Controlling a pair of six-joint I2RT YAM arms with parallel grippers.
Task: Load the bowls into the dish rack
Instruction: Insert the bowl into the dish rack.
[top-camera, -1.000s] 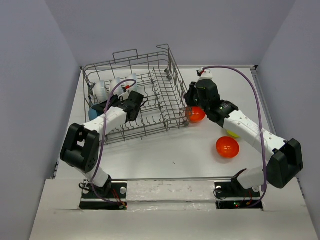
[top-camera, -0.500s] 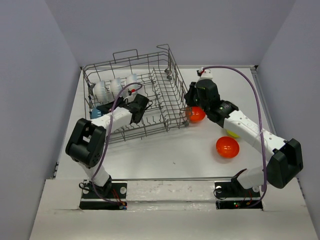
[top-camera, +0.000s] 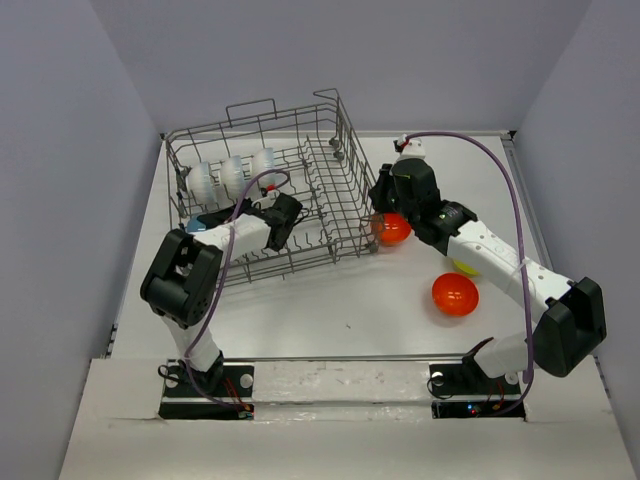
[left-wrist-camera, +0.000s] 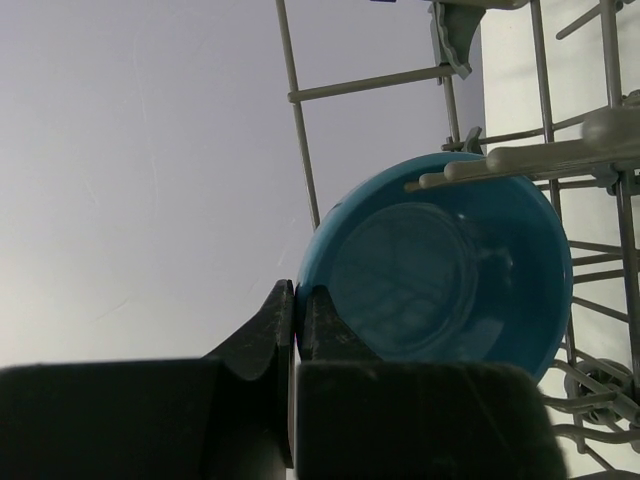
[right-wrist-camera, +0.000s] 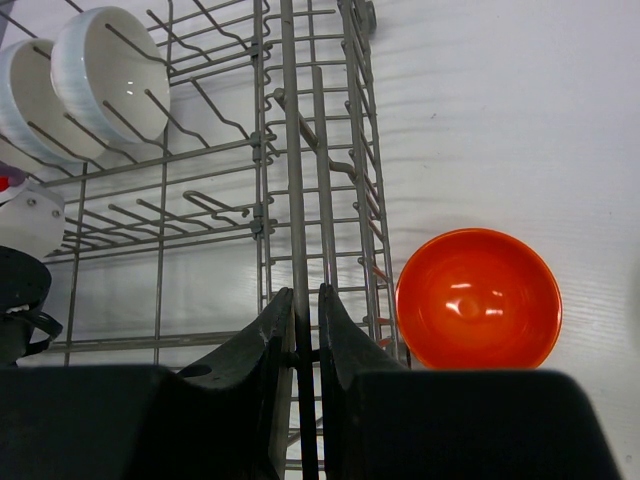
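Note:
The dish rack (top-camera: 352, 180) is a grey wire basket at the back left of the table. Three white bowls (top-camera: 232, 172) stand on edge in its far left row. In the left wrist view, my left gripper (left-wrist-camera: 298, 295) is shut on the rim of the blue bowl (left-wrist-camera: 440, 280), which stands on edge among the rack's tines (left-wrist-camera: 560, 155). My right gripper (right-wrist-camera: 305, 300) is shut on the top rail of the rack's right wall (right-wrist-camera: 290, 150). One orange-red bowl (right-wrist-camera: 478, 298) lies just right of that wall, and another (top-camera: 455, 295) sits nearer me.
A yellow-green bowl (top-camera: 462, 266) shows partly from under my right forearm. The left wall stands close behind the rack's left side. The left forearm (top-camera: 245, 228) lies across the rack's front left corner. Purple cables loop above both arms.
My left arm has swung its elbow to the right, and the blue bowl has shifted slightly right within the rack's left end. The right arm and the rack have not moved.

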